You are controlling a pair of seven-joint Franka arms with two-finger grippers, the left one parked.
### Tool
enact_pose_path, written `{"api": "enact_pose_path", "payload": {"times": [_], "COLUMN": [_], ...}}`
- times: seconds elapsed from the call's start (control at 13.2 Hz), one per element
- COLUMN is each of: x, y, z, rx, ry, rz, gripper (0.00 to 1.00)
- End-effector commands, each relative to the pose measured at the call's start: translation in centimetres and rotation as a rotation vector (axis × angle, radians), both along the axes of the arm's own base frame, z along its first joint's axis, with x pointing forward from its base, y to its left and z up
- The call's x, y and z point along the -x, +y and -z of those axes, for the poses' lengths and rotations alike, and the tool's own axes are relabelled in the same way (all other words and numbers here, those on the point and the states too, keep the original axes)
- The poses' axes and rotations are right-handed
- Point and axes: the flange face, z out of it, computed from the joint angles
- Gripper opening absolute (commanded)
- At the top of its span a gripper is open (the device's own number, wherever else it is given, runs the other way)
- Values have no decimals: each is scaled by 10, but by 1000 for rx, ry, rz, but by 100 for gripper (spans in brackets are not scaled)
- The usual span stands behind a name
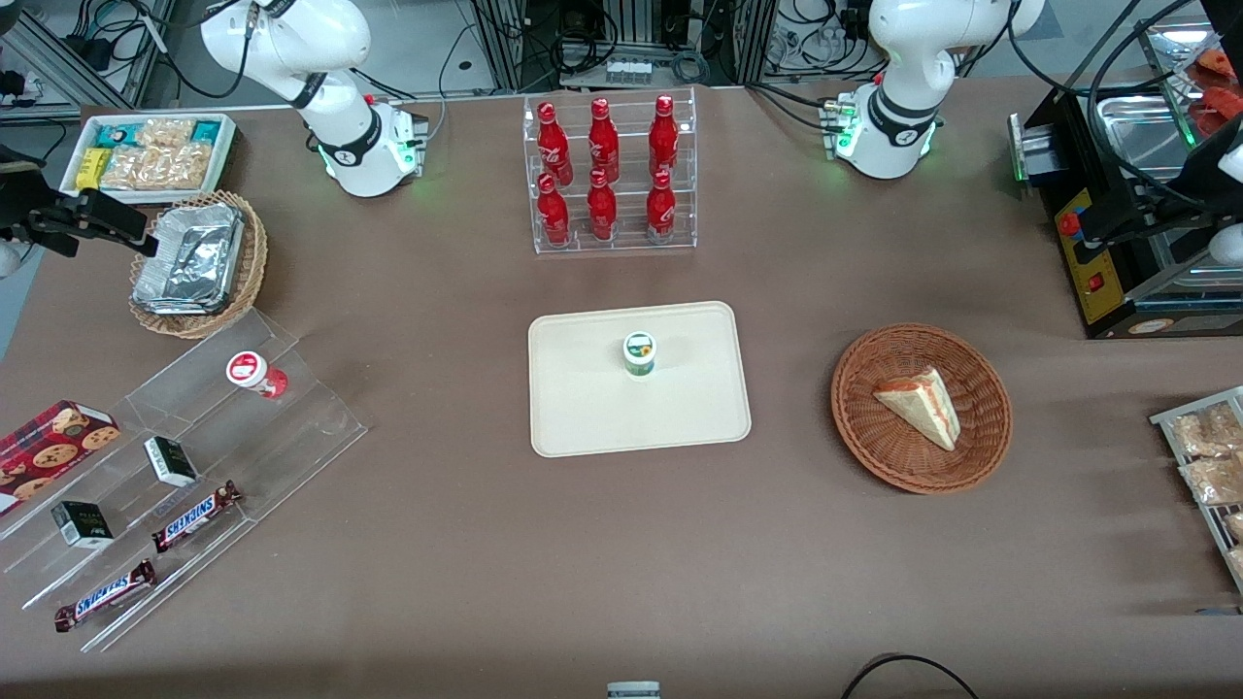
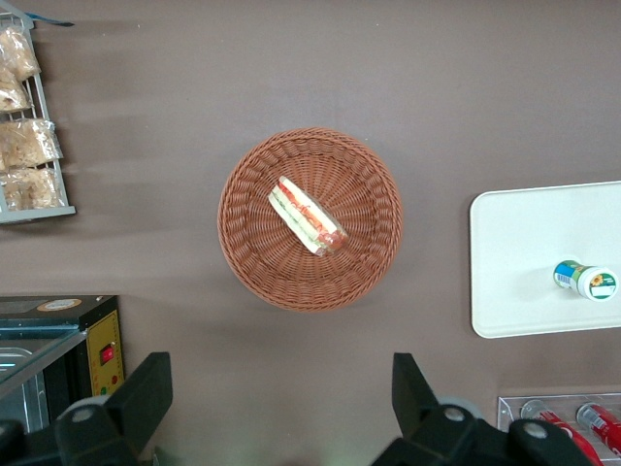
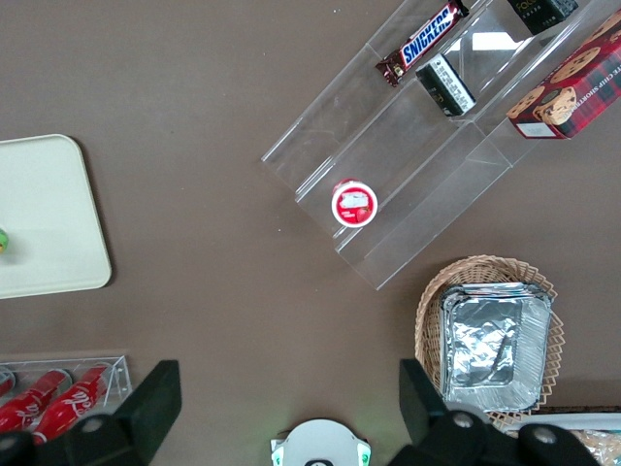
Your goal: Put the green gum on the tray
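One small green-bodied, white-lidded gum canister (image 1: 639, 353) stands upright near the middle of the flat cream rectangular tray (image 1: 583, 417) — well apart from the right arm's gripper (image 3: 289, 406), parted and empty.

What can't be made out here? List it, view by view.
- Right wrist view: the green gum on the tray is cut off by the frame edge; only a sliver shows.
- Front view: the gum's lid print is too small to read.
- Front view: the open end effector, beside the foil basket, is cut off by the edge.
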Motion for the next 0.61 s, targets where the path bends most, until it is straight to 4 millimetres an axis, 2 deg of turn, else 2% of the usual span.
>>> {"api": "enact_pose_path", "payload": {"times": [0.0, 0.53], "x": [-15, -29], "y": [-2, -9], "z": [-1, 5], "rx": [0, -1], "ry": [1, 2], "rz": [-3, -6], "gripper": [100, 100]}}
